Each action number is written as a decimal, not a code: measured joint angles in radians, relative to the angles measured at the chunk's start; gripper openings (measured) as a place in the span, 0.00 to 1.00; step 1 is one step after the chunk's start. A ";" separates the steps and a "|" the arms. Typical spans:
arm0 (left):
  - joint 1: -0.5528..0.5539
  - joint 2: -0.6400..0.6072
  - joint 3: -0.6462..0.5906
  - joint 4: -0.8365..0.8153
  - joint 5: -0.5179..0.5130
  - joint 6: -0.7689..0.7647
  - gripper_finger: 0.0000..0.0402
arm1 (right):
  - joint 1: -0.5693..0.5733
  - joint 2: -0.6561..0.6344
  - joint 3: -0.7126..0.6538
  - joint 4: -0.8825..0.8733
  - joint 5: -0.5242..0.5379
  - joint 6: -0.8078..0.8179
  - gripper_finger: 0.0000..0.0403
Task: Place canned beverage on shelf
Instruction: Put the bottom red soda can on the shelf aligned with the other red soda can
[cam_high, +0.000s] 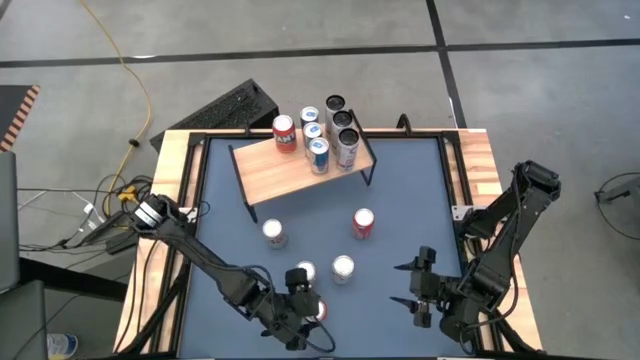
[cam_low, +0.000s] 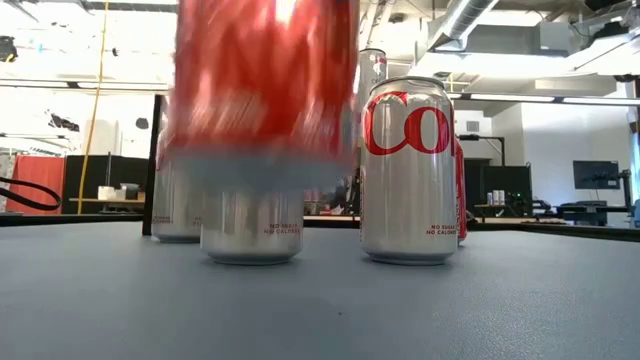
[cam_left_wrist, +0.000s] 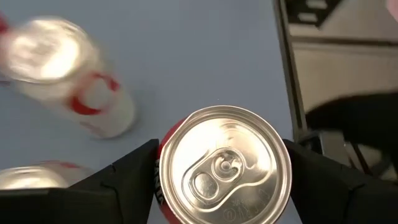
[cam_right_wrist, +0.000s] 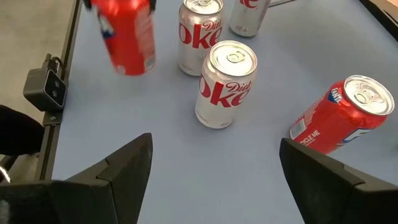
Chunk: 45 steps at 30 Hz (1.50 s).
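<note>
From above, the left gripper (cam_high: 305, 310) at bottom centre clamps a red aluminium can (cam_high: 316, 309). The light wooden shelf on black legs (cam_high: 290, 168), upper centre, carries seven cans. The right gripper (cam_high: 420, 288), lower right, has its fingers apart.

At table height, the red can (cam_low: 262, 80) hangs blurred, upper left, above a silver Diet Coke can (cam_low: 252, 225).

The left wrist camera shows the red can's silver top (cam_left_wrist: 224, 165) clamped between dark fingers (cam_left_wrist: 118, 183).
</note>
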 joint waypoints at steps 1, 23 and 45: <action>0.000 0.000 0.033 -0.037 -0.026 -0.025 0.70 | 0.000 0.000 0.000 0.000 0.000 0.000 0.82; 0.233 -0.106 0.504 -0.858 -0.270 -0.084 0.72 | 0.000 0.000 0.000 -0.001 0.001 0.000 0.82; 0.772 -0.552 0.022 -0.349 0.008 0.305 0.71 | 0.000 0.000 0.000 -0.004 0.002 0.005 0.82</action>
